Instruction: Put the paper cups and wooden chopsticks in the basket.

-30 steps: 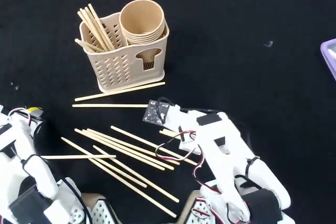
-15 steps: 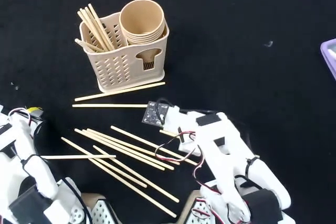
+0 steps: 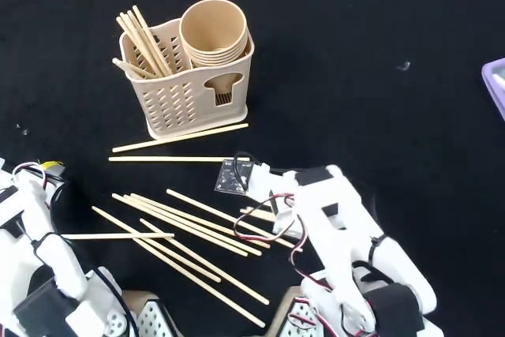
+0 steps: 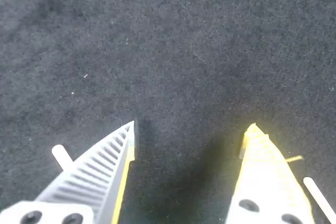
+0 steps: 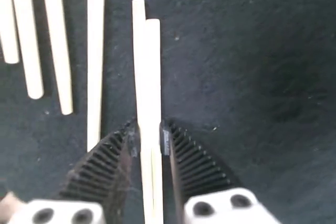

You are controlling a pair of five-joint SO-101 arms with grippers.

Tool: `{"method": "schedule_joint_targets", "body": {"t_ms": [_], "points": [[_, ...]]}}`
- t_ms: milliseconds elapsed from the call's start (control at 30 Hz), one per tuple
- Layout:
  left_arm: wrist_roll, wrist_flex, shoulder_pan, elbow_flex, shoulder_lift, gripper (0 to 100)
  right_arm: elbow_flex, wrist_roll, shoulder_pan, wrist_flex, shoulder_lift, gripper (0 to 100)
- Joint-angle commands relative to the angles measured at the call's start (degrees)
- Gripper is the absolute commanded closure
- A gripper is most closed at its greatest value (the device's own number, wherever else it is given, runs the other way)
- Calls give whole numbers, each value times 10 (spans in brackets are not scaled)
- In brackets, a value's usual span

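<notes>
A beige slotted basket stands at the back left, holding a stack of paper cups and several wooden chopsticks. Several loose chopsticks lie on the black cloth in front of it, and two more lie just before the basket. My right gripper is shut on a pair of chopsticks held side by side; in the high view it sits at the right end of the loose pile. My left gripper hangs open over bare cloth, nothing between its fingers.
The left arm sits at the near left corner, with one chopstick lying beside it. A purple object pokes in at the right edge. The black cloth to the right of the basket is bare.
The right arm's wrist has drawn back slightly toward the near edge, taking the gripped pair of chopsticks with it. The left arm has kept still.
</notes>
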Motion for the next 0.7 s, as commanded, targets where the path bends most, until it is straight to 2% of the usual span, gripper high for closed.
{"method": "schedule_joint_targets", "body": {"t_ms": [0, 167, 300, 400, 533, 667], "points": [[-4, -8, 6, -4, -19, 679, -80, -6, 18, 71, -12, 988], [-4, -8, 6, -4, -19, 679, -238, -78, 64, 149, -12, 988], [-4, -8, 6, -4, -19, 679, -296, -114, 64, 178, -11, 988], [-4, -8, 6, -4, -19, 679, -336, -173, 19, 208, -12, 988], [-4, -8, 6, -4, -19, 679, -423, -276, -104, 274, -39, 988], [-4, -8, 6, -4, -19, 679, -560, -329, -180, 264, -102, 988]]}}
